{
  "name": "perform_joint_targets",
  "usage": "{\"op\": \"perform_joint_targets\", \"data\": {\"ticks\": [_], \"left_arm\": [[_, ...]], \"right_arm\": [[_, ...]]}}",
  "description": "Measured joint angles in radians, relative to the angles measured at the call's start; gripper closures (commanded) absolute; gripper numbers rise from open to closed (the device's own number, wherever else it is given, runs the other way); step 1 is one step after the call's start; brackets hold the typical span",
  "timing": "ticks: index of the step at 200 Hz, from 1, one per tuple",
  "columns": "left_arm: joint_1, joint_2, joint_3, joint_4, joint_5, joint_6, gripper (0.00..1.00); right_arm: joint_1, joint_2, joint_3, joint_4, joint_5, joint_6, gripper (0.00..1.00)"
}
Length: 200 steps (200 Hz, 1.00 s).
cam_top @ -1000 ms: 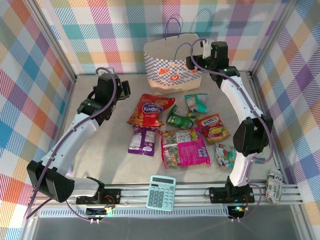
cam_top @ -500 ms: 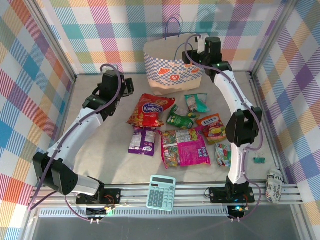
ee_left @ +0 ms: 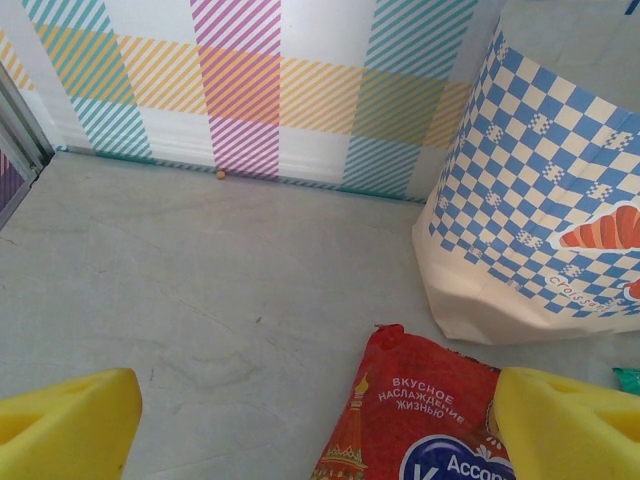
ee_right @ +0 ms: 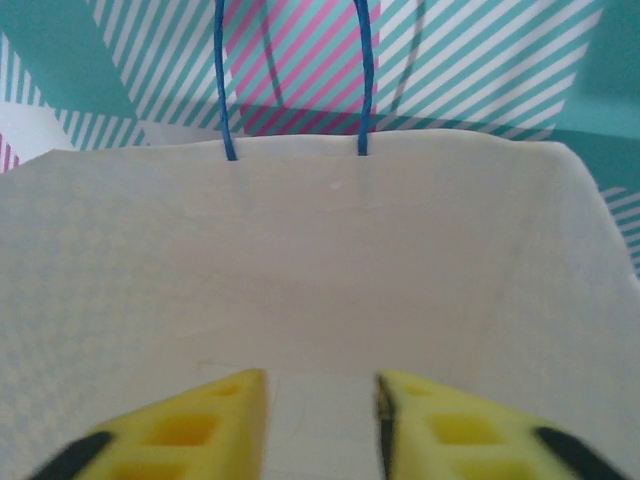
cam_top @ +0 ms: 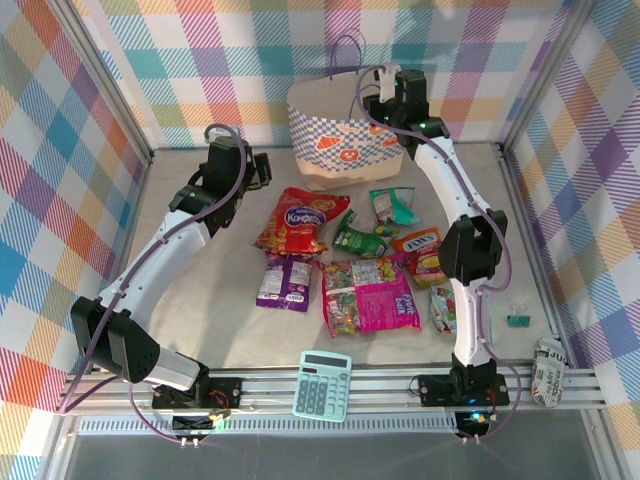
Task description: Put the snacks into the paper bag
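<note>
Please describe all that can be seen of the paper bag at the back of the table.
The paper bag stands upright at the back of the table, mouth open upward. It looks like stiff beige paper, with a blue-and-white checker band and orange prints on the front and thin blue cord handles. The inside is plain and pale; no packet shows in its visible part. The right claw is closing above the mouth, near its right rim. A red snack packet lies close before the base.

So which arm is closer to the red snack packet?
Left. The left fingers hover open just past the red packet; the right fingers are farther off, above the paper bag.
</note>
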Motion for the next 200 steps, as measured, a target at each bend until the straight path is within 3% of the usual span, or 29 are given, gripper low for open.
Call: {"op": "perform_joint_targets", "data": {"ticks": [29, 200], "left_arm": [[0.0, 0.0, 0.0, 0.0, -0.001, 0.0, 0.09], [0.0, -0.055, -0.017, -0.056, -0.084, 0.012, 0.08]], "right_arm": [[0.005, 0.035, 0.084, -0.034, -0.031, 0.008, 0.89], [0.147, 0.195, 0.261, -0.017, -0.144, 0.145, 0.85]]}}
